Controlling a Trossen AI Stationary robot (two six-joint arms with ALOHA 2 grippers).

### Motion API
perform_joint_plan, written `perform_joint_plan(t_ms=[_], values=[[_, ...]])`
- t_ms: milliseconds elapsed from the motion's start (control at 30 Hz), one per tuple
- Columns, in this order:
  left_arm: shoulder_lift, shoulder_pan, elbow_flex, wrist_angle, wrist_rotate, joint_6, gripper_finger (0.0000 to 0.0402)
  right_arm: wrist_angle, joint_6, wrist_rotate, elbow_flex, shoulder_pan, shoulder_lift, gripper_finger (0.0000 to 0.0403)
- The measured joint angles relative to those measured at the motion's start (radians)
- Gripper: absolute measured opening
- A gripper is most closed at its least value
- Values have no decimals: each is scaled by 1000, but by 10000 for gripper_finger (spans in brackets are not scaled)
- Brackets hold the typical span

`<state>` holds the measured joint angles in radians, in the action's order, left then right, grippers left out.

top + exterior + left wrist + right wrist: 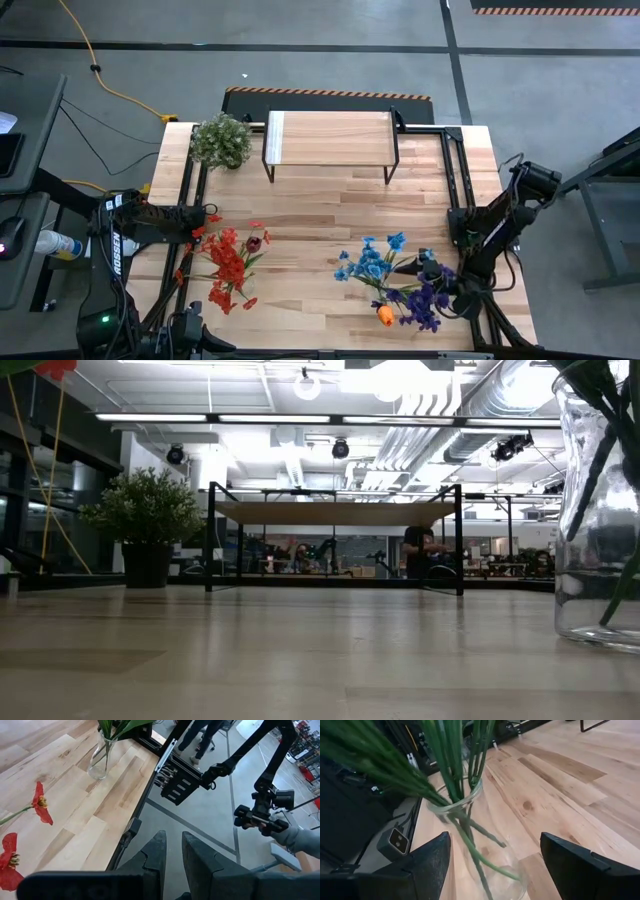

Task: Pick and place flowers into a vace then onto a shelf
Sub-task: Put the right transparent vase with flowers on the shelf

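A: Right wrist view: the right gripper (492, 857) has its fingers wide apart either side of the glass vase (480, 845), flowers (455, 765) already in it.

B: Risk?

A: Glass is slick; a low or off-centre squeeze could tip it. The shelf (330, 138) is well away. The left gripper (172, 852), fingers nearly together, waits off the table's edge.

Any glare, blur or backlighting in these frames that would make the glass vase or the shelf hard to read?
Low view: bright ceiling lights backlight the shelf, leaving it dark, and the vase is cut off at the edge, showing the lights through its glass. Right wrist view: the stems nearest the lens are blurred; the vase rim is clear. High view: even light, no glare on the shelf.
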<state>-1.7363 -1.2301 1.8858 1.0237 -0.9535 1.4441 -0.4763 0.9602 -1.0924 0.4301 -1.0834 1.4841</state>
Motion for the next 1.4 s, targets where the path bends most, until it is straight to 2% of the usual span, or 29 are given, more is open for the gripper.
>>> perform_joint_plan(t_ms=[267,567,867,1033,1400], values=[[0,0,0,-1,0,0,95,-4,-9,94,0,66,0,295],[0,0,0,-3,0,0,95,-37,-22,146,0,68,4,295],[0,0,0,-2,-1,0,95,-202,-33,136,0,70,136,295],[0,0,0,-1,-2,0,95,-335,-110,77,1,70,210,295],[0,0,0,-2,-2,0,95,-345,-159,53,1,89,223,295]])
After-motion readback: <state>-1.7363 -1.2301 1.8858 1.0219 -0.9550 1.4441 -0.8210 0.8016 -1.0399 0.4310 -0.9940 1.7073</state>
